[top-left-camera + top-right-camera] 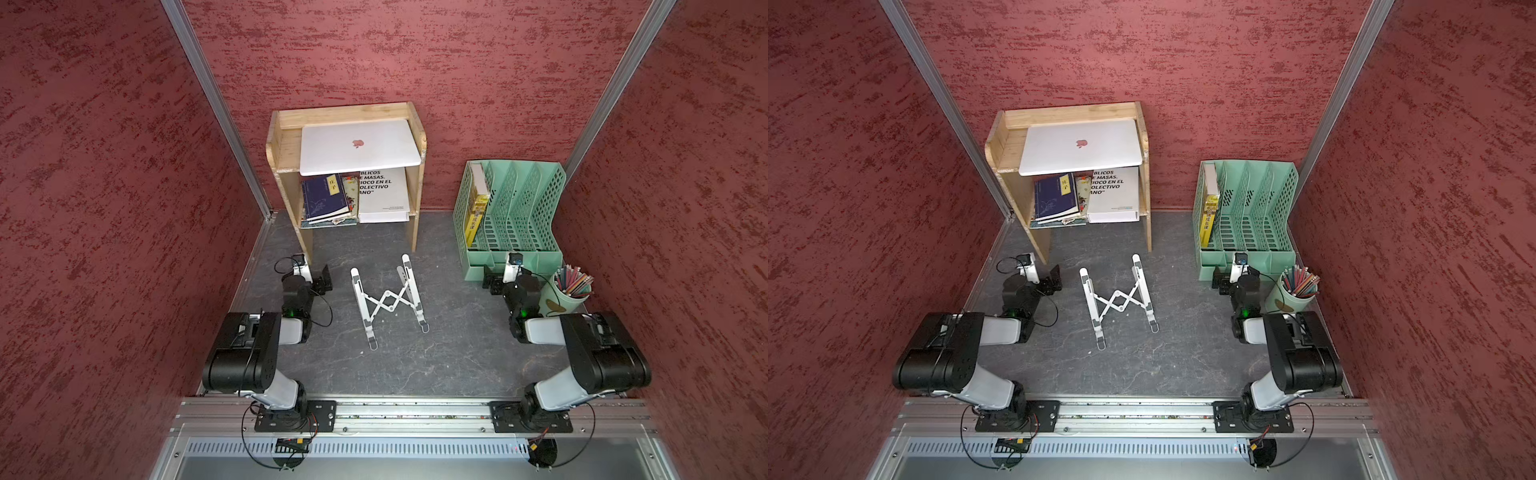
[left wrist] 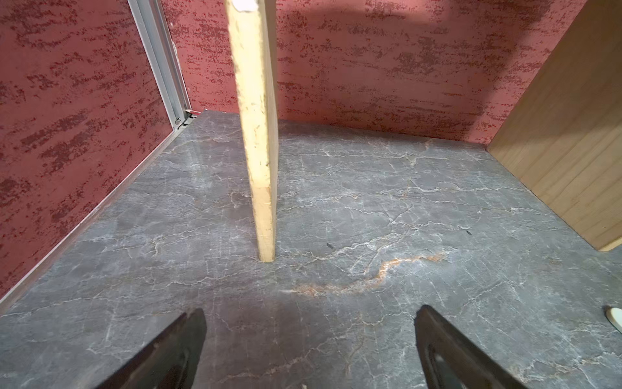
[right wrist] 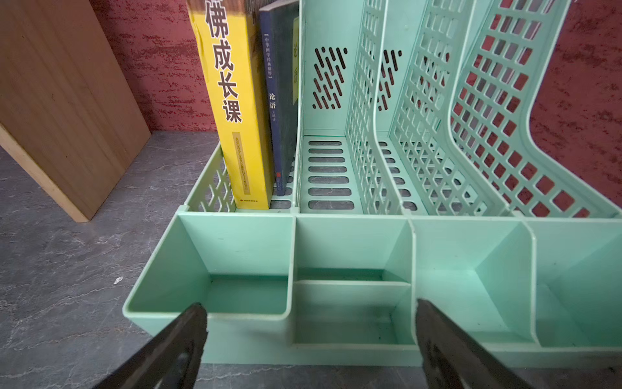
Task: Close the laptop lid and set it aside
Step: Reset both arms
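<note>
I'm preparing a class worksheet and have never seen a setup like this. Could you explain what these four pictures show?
A left arm and a right arm stand at a grey table. Both top views look down on everything; each other picture comes from a camera on one arm's wrist. The left gripper and right gripper are open and hold nothing. The closed laptop lies on a wooden shelf. On the table: a white folding stand, a green file rack with books, and a cup of pencils.

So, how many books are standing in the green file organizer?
2. A yellow book and a dark blue book stand side by side in the end slot of the green file organizer, on the wooden shelf side. More might be hidden behind them.
</note>
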Robot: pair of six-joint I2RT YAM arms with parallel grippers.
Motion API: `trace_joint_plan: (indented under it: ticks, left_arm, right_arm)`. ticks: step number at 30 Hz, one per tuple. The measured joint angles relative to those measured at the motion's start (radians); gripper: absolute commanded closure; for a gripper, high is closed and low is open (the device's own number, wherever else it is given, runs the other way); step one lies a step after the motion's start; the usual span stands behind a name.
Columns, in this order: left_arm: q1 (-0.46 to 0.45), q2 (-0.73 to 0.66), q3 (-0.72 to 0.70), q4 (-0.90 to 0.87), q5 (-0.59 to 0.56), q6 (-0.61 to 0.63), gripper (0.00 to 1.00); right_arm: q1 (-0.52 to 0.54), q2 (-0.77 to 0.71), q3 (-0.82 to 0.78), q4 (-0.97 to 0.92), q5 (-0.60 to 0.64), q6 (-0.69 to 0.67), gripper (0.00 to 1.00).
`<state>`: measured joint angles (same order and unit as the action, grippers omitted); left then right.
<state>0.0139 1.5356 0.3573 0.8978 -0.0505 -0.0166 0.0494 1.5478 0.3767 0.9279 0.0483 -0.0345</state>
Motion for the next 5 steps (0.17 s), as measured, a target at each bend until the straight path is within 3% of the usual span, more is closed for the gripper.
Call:
trace_joint_plan:
  ticks: [5]
  left_arm:
    - [0.0,0.0,0.0,0.0,0.005,0.0,0.0]
  right_arm:
    - [0.0,0.0,0.0,-0.002,0.0,0.0,0.02]
